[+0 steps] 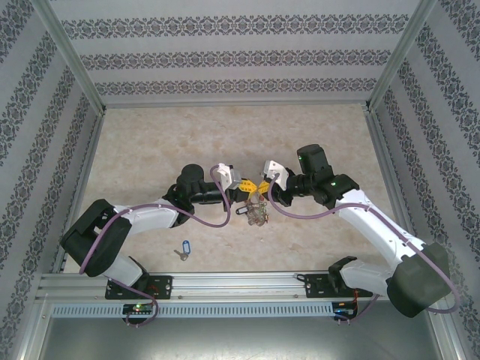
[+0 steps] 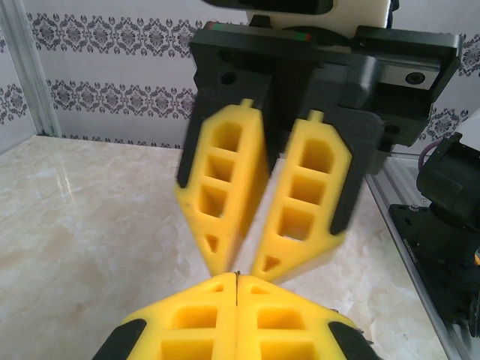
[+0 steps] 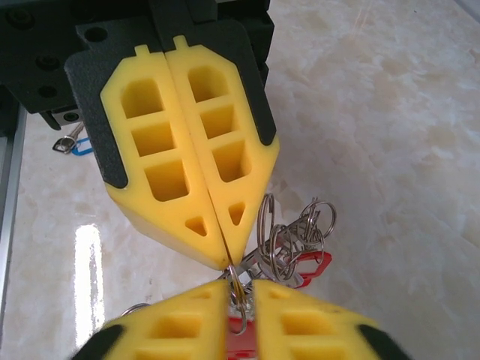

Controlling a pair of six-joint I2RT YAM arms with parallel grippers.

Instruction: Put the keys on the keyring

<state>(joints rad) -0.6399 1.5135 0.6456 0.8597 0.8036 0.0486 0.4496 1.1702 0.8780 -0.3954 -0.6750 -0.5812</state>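
Note:
My left gripper (image 1: 246, 185) and right gripper (image 1: 264, 185) meet tip to tip above the middle of the table. The left one (image 2: 238, 281) is shut, and a thin metal edge of the keyring (image 3: 300, 240) shows in its seam. The keyring's bunch of rings, small keys and a red tag hangs below the tips (image 1: 259, 214). My right gripper (image 3: 240, 300) has its jaws a narrow gap apart. A small split ring (image 3: 238, 289) sits in that gap and reaches up to the left fingertips (image 3: 225, 255). A blue-tagged key (image 1: 182, 250) lies loose on the table.
A dark tag (image 1: 244, 211) hangs at the bunch's left side. The marble-patterned tabletop (image 1: 150, 150) is fenced by aluminium posts and patterned walls. The rail with both arm bases (image 1: 240, 285) runs along the near edge, close in front of the blue-tagged key (image 3: 75, 142).

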